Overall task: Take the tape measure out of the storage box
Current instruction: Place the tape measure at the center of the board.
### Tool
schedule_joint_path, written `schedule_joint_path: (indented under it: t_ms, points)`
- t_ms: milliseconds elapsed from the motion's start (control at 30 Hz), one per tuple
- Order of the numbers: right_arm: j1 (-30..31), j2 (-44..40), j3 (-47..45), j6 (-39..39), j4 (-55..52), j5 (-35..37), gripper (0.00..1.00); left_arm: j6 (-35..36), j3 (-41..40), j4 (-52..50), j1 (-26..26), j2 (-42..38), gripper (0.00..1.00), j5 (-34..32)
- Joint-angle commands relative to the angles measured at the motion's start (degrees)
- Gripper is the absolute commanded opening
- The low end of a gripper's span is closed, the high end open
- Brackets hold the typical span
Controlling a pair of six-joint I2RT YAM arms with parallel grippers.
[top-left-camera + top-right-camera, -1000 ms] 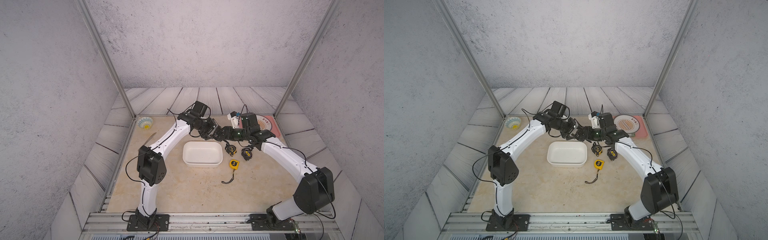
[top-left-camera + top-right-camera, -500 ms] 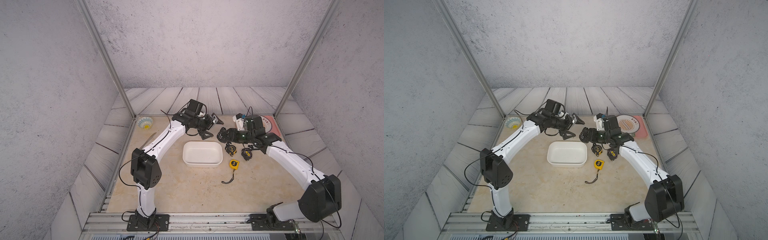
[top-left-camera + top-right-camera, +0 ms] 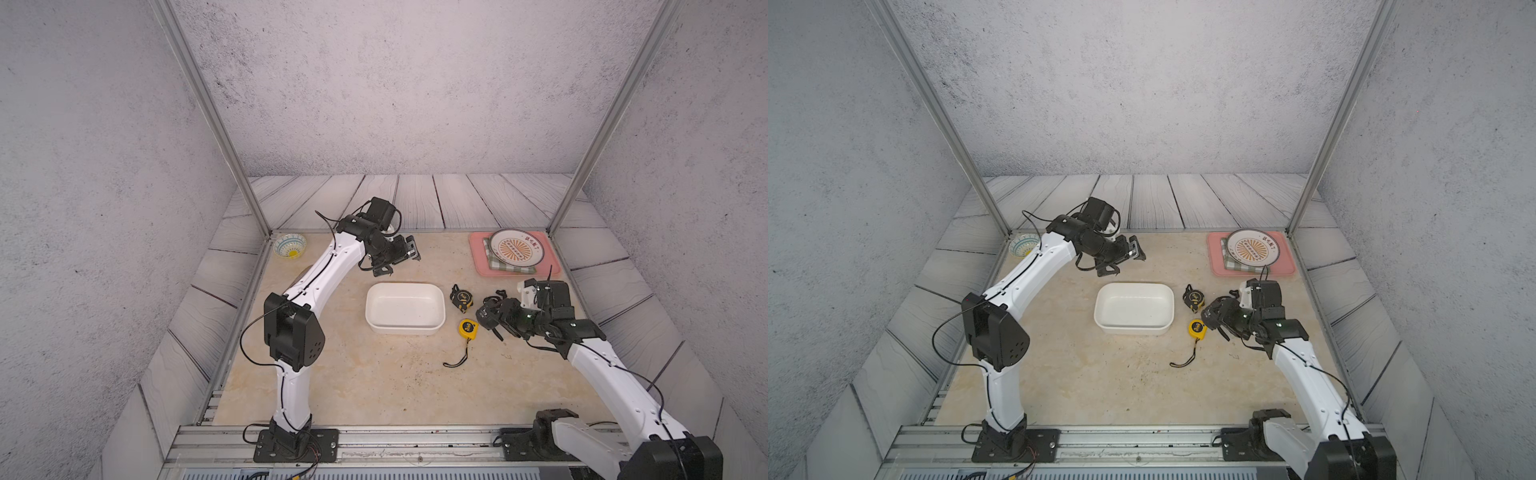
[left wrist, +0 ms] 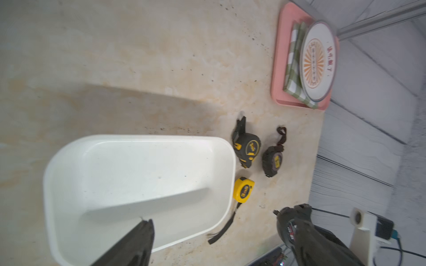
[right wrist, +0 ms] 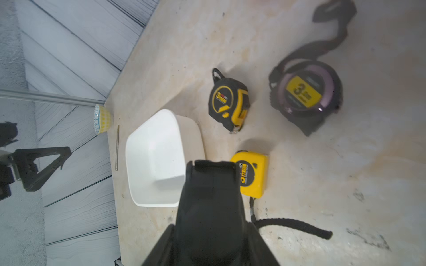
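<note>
storage box [image 3: 405, 309]: white tub, middle of the bench [image 3: 353, 386], open side up.
tapes: four, all out of the tub, one in the right tool, three lying on the bench to its right.
black-yellow tape [image 3: 461, 298]: just beside the tub's right short wall, toward the back.
yellow tape [image 3: 468, 328]: just beside the tub's near right corner; its black strap [image 3: 459, 356] trails toward the front.
dark tape [image 4: 273, 160]: next to the black-yellow one, further from the tub; hidden under the right tool [image 3: 485, 316] in both top views.
left tool [image 3: 397, 261]: jaws wide apart, nothing between them, held above the bench behind the tub.
right tool: low, just beside the yellow tape, a black tape in it; jaws partly apart.
pink tray [image 3: 477, 257]: back right corner, carries a checked cloth [image 3: 509, 269] and a plate [image 3: 516, 248].
bowl [image 3: 290, 245]: back left corner.
</note>
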Motion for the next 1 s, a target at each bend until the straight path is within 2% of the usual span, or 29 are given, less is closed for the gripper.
schedule_joint_path:
  t_ms: [0,267,367,533,867,967]
  points:
    - [-2.3,-1.2,-1.4,3.8,0.8,-3.4,0.00,8.5,0.2,-5.8,0.1,0.8,0.98,-9.2]
    - [-4.4,6.0,-6.9,6.6,4.4,-5.9,0.00,14.5,-2.3,-4.9,0.1,-0.6,0.99,-16.6]
    - [-4.7,12.2,-6.6,5.4,5.2,-8.3,0.00,15.2,-2.8,-4.6,0.1,-1.6,0.98,-17.5]
    - [-5.1,16.6,-6.1,4.2,6.8,-7.8,0.00,15.1,-6.1,-2.7,0.1,-4.3,0.98,-17.6]
    - [-5.6,17.4,-7.5,4.1,3.8,-6.1,0.00,14.5,-7.5,-2.6,0.1,-4.7,0.98,-17.7]
    - [-5.7,16.5,-8.3,4.4,2.7,-5.1,0.10,14.5,-7.3,-2.6,0.1,-4.1,0.98,-16.9]
